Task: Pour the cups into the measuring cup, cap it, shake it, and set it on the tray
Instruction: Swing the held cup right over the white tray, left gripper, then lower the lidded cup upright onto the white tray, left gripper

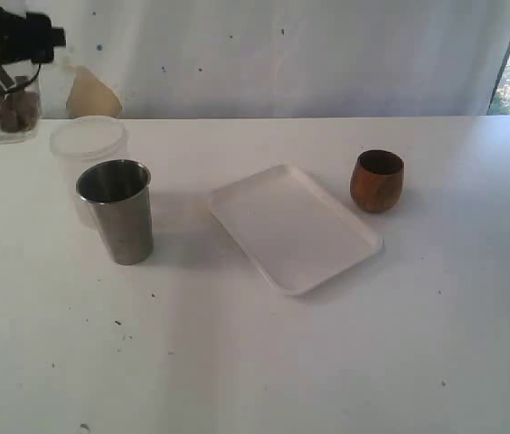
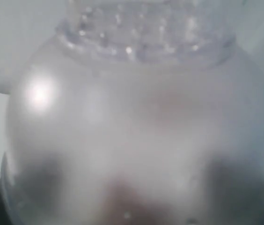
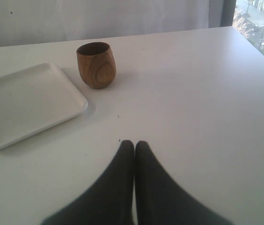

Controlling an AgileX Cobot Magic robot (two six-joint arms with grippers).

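Above white table (image 3: 207,93), right fingers (image 3: 125,161) together.

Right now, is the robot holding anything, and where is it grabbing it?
The left gripper holds the measuring cup around its upper part. The right gripper is shut, empty.

Soft, bright daylight washes out the white counter (image 1: 345,362); the close measuring cup (image 2: 132,140) is blurred, with a glare spot.

Tub (image 1: 88,140) crowds tumbler (image 1: 118,212) from behind — wooden cup (image 1: 377,181) stands free.
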